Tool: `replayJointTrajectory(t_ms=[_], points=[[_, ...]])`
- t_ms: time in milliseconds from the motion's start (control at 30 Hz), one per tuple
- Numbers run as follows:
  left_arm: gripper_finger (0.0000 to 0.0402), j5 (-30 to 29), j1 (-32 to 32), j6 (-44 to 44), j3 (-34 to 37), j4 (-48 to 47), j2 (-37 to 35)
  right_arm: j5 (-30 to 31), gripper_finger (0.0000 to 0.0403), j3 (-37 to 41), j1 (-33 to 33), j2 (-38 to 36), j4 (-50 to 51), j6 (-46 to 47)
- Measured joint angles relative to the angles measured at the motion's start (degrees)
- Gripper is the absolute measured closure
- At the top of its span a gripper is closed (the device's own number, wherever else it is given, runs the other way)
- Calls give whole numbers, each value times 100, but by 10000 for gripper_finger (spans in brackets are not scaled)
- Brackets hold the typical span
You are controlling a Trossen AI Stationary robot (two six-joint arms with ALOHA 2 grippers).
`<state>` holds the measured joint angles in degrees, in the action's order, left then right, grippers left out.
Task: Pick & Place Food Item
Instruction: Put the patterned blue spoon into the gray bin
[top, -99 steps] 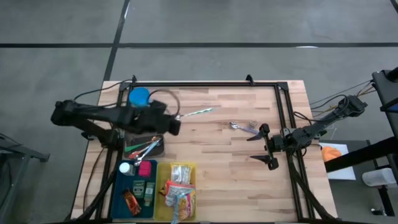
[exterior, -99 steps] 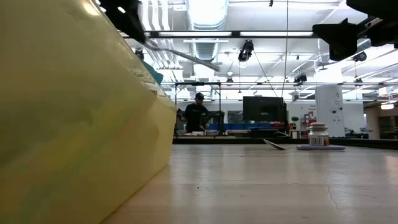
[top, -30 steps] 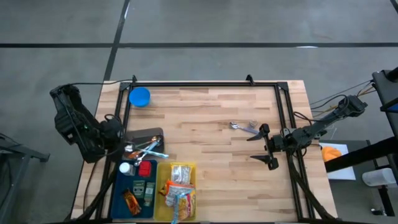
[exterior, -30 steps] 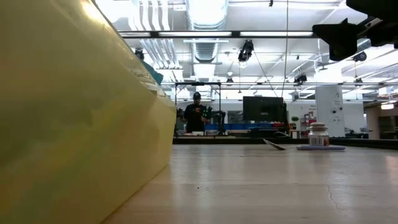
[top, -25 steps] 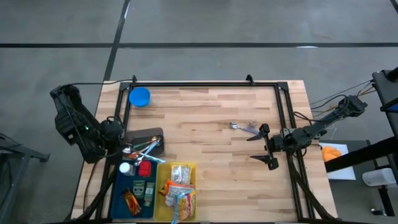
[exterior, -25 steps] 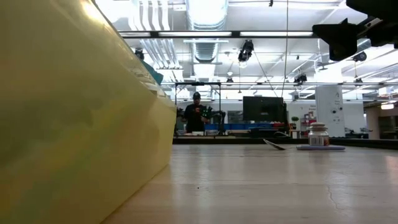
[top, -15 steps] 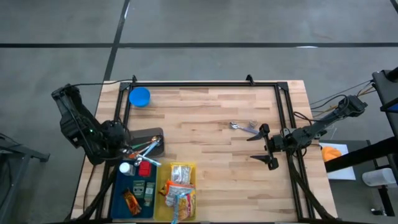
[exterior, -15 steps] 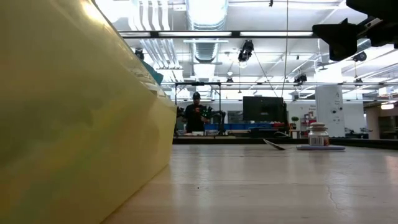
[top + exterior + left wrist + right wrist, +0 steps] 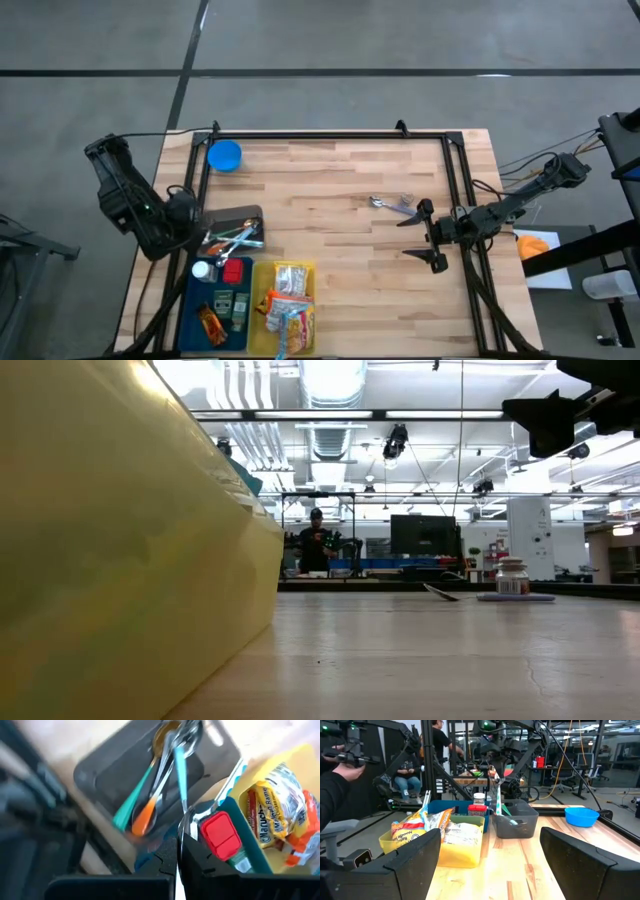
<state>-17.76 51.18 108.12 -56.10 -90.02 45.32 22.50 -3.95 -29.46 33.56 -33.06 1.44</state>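
Seen from overhead: butcher-block desk (image 9: 340,210) inside a black frame, largest thing in shot. At its near left corner, three bins packed side by side: blue bin (image 9: 205,318) with a small red-lidded jar (image 9: 232,271) and a white-capped bottle (image 9: 201,270); yellow bin (image 9: 254,322) touching it, filled with snack bags (image 9: 290,303), the food items of the task; grey tray (image 9: 220,216) just behind, crossed by a cluster of spoons (image 9: 234,238) with teal and orange handles. Left arm folded at the desk's left edge, left gripper (image 9: 178,851) pressed together, holding a spoon, poised over the seam between grey tray and blue bin. Right arm parked near the right edge, right gripper (image 9: 427,234) spread wide apart, holding nothing. Well apart from all of it, a small blue bowl (image 9: 224,155) at the far left corner and loose metal cutlery (image 9: 392,205) just beside the right gripper. Beyond the desk, a person (image 9: 316,547) standing far back in the lab.
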Motion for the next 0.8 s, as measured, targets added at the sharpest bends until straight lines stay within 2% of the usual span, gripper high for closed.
replayJointTrajectory(t_ms=[200, 500, 800], points=[[391, 238, 4, 1141, 31, -4, 0, 0, 64, 0, 0, 0, 0, 1], [391, 241, 4, 1346, -124, -2, 0, 0, 64, 0, -1, 0, 0, 1], [391, 234, 4, 1958, 363, 2, 17, 0, 64, 0, 0, 2, 1, 1]])
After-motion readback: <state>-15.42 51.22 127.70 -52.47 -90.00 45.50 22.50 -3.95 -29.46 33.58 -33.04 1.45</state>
